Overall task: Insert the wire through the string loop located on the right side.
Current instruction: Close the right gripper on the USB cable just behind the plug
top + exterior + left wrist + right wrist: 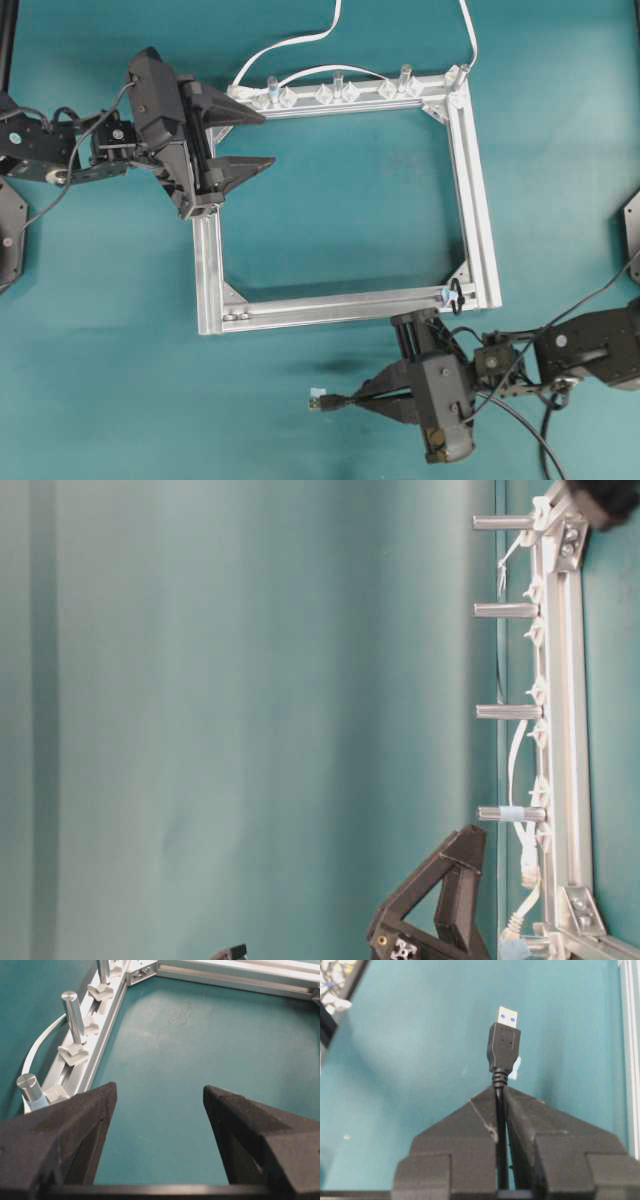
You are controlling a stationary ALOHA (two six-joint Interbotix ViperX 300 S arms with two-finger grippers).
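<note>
just wire (503,1050) – in right hand (501,1091)

Even bright light, soft shadows, wrist views blurred up close

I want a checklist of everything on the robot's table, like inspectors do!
Surface: teal table, no spills seen.
Job's things: wire, its plug poking out of the right claw; loop on the frame, near its lower right corner; wire not through it yet.
Clutter: metal pegs and clips along the frame's top bar.
Grippers: left claw open, holding nothing; right claw shut on the wire.
Cables: white cable at the top bar; arm cables by the right arm.
Surroundings: pale, speckled bits beyond a dark edge.
</note>
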